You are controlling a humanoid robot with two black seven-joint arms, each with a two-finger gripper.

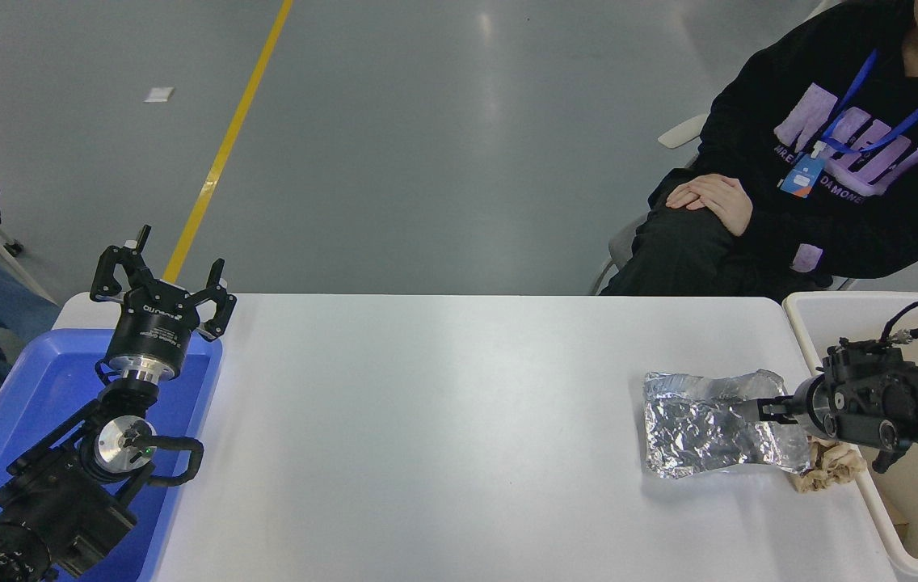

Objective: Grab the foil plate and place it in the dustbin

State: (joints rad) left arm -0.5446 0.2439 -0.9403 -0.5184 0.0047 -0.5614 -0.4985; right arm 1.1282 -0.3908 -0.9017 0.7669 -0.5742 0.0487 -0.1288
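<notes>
The foil plate (705, 424) lies wrinkled and shiny on the white table (443, 436) near its right edge. My right gripper (760, 409) comes in from the right, low over the foil's right part, fingers open and pointing left, with nothing held. The dustbin (810, 311), off-white with a beige inside, stands right of the table; my right arm reaches across its rim. My left gripper (164, 271) is parked open at the lower left, above the blue tray.
A small tan paper wad (831, 467) lies against the foil's right edge, next to the dustbin wall. A blue tray (31, 396) sits at the left under the left arm. A person in a black sweatshirt (831, 162) sits at the far right, hand (713, 198) on lap.
</notes>
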